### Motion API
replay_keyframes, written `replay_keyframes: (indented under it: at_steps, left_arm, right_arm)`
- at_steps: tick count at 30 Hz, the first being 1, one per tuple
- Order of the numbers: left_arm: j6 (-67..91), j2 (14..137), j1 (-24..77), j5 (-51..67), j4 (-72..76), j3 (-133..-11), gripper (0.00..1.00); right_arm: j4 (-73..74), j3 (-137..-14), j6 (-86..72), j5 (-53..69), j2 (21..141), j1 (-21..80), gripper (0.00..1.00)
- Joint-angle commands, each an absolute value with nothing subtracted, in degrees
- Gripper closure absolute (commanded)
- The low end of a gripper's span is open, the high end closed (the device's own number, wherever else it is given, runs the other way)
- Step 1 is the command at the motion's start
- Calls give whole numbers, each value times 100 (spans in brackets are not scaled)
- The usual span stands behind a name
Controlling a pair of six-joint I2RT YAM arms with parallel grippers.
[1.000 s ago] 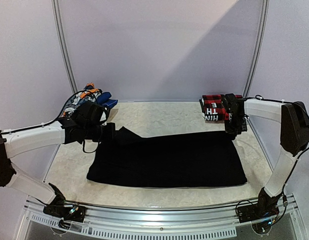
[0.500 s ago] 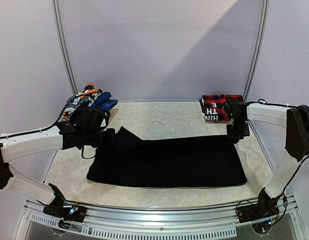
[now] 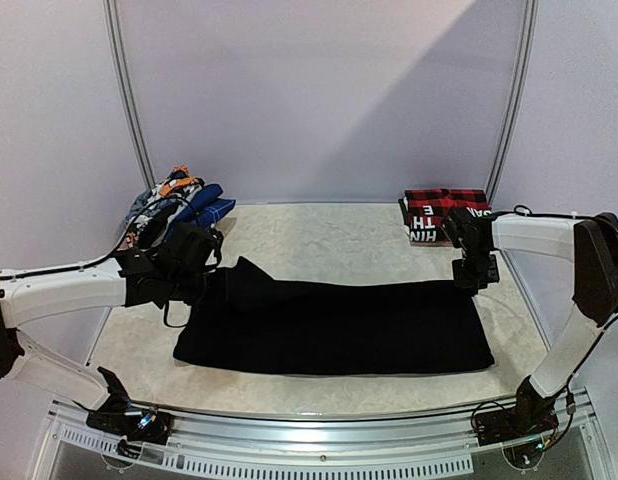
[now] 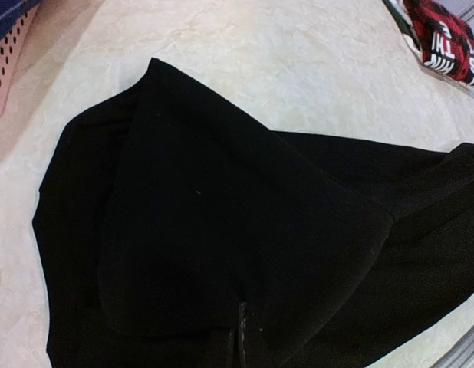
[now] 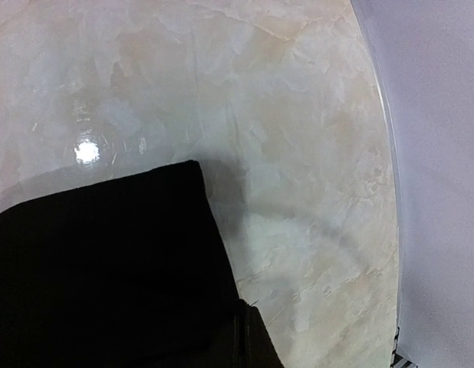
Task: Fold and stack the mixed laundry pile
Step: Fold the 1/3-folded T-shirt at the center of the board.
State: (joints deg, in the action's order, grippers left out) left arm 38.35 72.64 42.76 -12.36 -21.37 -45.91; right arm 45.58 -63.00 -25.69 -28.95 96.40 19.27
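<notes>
The large black trousers point(image 3: 339, 325) lie spread flat across the middle of the table. My left gripper point(image 3: 217, 281) is shut on their far left corner, which is lifted into a raised flap point(image 4: 222, 230). Only the closed fingertips point(image 4: 241, 337) show under the cloth in the left wrist view. My right gripper point(image 3: 472, 278) is shut on the far right corner point(image 5: 145, 253), just above the tabletop, its fingers point(image 5: 251, 341) pressed together. The rest of the mixed laundry pile point(image 3: 174, 200) sits heaped at the back left, with blue, orange and grey pieces.
A folded red-and-black plaid garment point(image 3: 441, 213) with white lettering lies at the back right, behind the right gripper. A pale lattice basket point(image 4: 8, 57) holds the pile. Bare marble tabletop point(image 3: 329, 240) lies behind the trousers. Walls close the back and sides.
Both grippers have come toward the near side and lower, bringing the trousers' far edge with them. The right gripper has drawn away from the plaid garment.
</notes>
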Motion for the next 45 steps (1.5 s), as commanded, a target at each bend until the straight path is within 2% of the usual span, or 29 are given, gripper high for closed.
replay_keyframes:
  at_steps: [1, 13, 19, 26, 29, 33, 37, 43, 45]
  left_arm:
    - [4025, 7232, 4441, -1344, -2216, -4382, 100]
    - [4336, 7727, 4544, -1192, -1828, -3895, 100]
    - [4503, 7987, 4632, -1016, -1799, -3855, 100]
    - [4533, 7802, 4989, -927, -2317, -4088, 74]
    - [4298, 7484, 5036, -1357, -2573, -4201, 55]
    - [3872, 7227, 5014, -2089, -2919, -4446, 32]
    - [3470, 7226, 4849, -2330, -2989, -4636, 25]
    - [2746, 7318, 4537, -2070, -2148, -4371, 25]
    - [2684, 7403, 4321, -1854, -1826, -4243, 28]
  right_arm:
    - [4551, -6119, -2748, -3121, 9633, 1951, 100]
    - [4375, -5913, -2889, -2925, 9943, 1955, 99]
    - [4544, -5917, -2944, -2901, 9899, 1959, 91]
    - [4911, -5957, -2944, -2944, 9637, 1959, 71]
    - [5050, -5982, -2941, -2838, 9344, 1975, 66]
    - [5017, -6068, -2910, -2551, 8849, 2124, 50]
    - [4902, -6126, -2766, -2275, 8570, 2244, 44]
    - [4125, -5985, -2571, -1659, 8242, 2267, 42]
    - [3854, -5935, -2546, -1360, 8236, 2268, 43]
